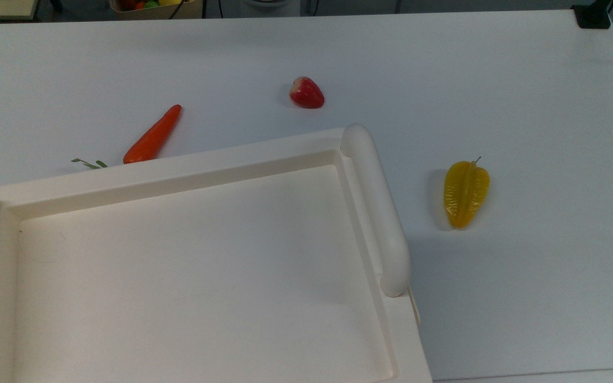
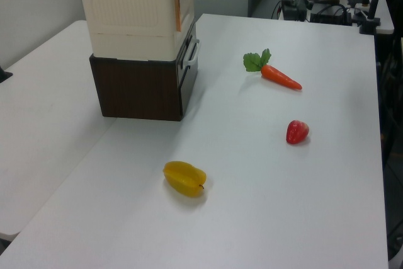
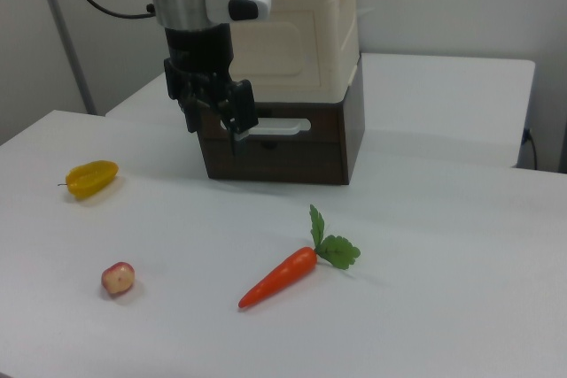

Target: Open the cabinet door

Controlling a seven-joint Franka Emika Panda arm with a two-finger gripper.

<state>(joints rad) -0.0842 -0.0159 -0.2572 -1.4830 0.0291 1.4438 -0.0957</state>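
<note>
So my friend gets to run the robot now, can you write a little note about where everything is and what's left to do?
Pincer: hangs high above the table, well out from the big cream-white plastic cabinet and the pale handle on the dark brown base. It is open.
Cabinet: sits on that dark brown base on the white table.
Toys lying loose on the table: orange carrot with green leaves, small red fruit, yellow ribbed fruit.
Done: nothing looks swung open yet.
Left: get hold of the cabinet door and open it.
</note>
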